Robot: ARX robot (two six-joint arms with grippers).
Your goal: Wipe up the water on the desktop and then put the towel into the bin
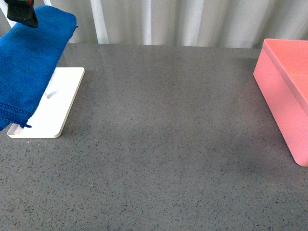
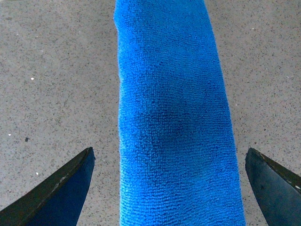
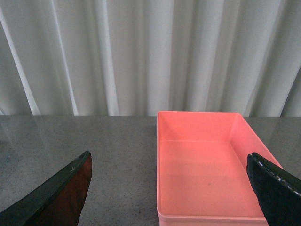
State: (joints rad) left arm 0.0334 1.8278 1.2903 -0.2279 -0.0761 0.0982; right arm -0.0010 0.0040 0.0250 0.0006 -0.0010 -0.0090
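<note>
Left gripper: in the left wrist view you see its 2 dark fingertips spread wide, jaws apart. The towel runs as 1 long blue band through the gap between them and touches neither tip. A darker patch sits near the middle of the band. Speckled grey desktop lies behind the cloth on both sides.

Right gripper: you see its 2 fingertips equally wide apart, with nothing held between them. It faces the bin from above the desktop. A pale pleated curtain hangs beyond the table's far edge.

Front view: you find the towel at the far left, raised off the desktop and hanging in a folded band. A black piece shows at its upper end, in the picture's top corner. The stitched hem at the lower end hangs in front of the near left part of a flat white tray. You cannot tell whether hem and tray touch. The tray lies flat on the desktop.

The bin stands on the desktop at the right edge, cut off by the frame and well apart from the towel. The broad middle of the desktop separates the 2. The curtain closes the background.
</note>
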